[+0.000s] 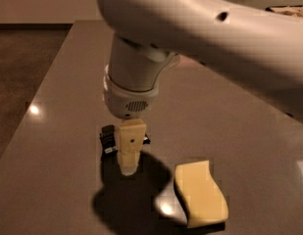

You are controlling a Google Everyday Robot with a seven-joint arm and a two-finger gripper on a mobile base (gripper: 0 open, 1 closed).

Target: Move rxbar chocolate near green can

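The gripper [127,166], grasp unclear, hovers over the light, flat, slick-wrapped rxbar chocolate [108,141], likely best pinched across its width; sponge [200,194] at 4 o'clock.

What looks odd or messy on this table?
Nothing stands out. The gripper hangs low over the rxbar chocolate, hiding most of it. The wavy yellow sponge lies flat nearby on the table. No spill or damage shows. The green can is out of sight.
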